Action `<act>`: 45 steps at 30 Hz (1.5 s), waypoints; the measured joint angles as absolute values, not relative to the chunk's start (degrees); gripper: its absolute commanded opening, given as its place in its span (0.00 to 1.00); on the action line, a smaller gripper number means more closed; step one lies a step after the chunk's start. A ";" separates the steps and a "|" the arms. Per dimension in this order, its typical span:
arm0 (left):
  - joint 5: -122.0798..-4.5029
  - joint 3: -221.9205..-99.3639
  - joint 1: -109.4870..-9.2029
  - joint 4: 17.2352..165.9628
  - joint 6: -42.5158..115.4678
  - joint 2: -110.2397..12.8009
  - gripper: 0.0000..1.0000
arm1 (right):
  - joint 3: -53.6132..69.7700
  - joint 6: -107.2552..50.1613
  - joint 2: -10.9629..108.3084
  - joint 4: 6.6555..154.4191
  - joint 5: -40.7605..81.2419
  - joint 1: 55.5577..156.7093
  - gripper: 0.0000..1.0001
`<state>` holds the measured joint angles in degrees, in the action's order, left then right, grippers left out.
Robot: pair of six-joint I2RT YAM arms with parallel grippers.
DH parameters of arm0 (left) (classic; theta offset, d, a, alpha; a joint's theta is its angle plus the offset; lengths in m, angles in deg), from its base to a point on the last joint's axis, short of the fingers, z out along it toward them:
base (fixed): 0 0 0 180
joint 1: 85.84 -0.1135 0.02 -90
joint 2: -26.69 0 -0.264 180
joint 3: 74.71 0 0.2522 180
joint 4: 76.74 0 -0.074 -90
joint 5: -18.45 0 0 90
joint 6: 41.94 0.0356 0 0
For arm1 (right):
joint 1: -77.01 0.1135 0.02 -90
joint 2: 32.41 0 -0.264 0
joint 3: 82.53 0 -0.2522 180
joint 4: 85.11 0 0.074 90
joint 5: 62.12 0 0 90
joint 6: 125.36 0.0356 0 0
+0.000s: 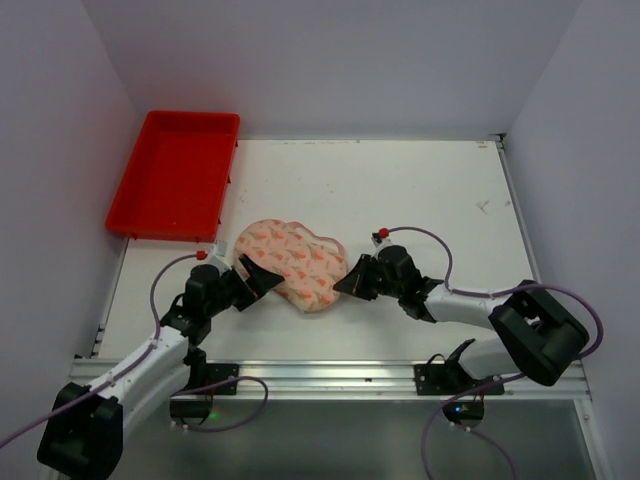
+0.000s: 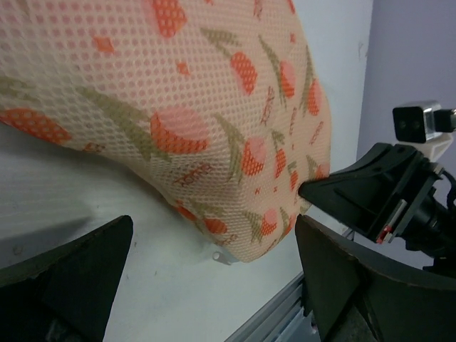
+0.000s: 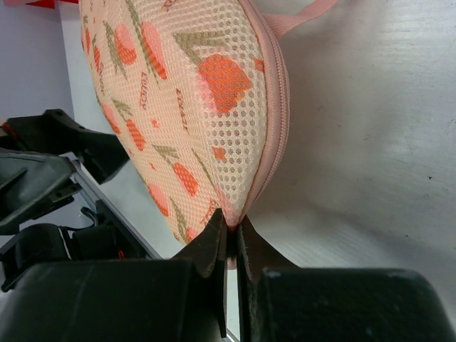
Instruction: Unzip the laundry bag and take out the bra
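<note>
laundry bag (image 1: 292, 262) mid-frame, right gripper (image 3: 231, 239) clamped on its right seam edge, left gripper (image 2: 214, 267) spread wide at its left edge

White table (image 1: 420, 190), laundry bag (image 1: 295, 255), red tray (image 1: 175, 180)

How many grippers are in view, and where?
2. The left gripper, fingers open, sits at the near-left edge of the cream-pink tulip-print mesh laundry bag; the right gripper, fingers shut, pinches its near-right edge.
</note>
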<state>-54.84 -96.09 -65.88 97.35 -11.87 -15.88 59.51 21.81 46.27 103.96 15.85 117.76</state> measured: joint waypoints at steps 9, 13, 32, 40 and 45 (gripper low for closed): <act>-57.18 -94.17 -57.97 108.22 -14.75 -28.62 0.89 | 59.96 22.02 45.37 104.40 15.89 117.74 0.00; -58.36 -94.23 -57.22 113.53 -15.23 -33.78 0.73 | 59.96 22.00 45.37 104.64 15.65 117.74 0.00; -63.41 -102.30 -47.19 114.47 -17.07 -40.45 0.00 | 61.84 17.41 35.29 96.36 22.63 119.57 0.66; -69.14 -115.28 -44.55 106.07 -21.42 -48.01 0.00 | 61.39 15.47 24.63 85.21 34.01 128.10 0.61; -71.00 -120.46 -43.52 102.29 -23.34 -51.44 0.00 | 57.41 15.03 29.39 80.16 39.15 135.59 0.57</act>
<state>-71.00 -120.46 -43.52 102.29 -23.34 -51.44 57.41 15.03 29.39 80.16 39.15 135.59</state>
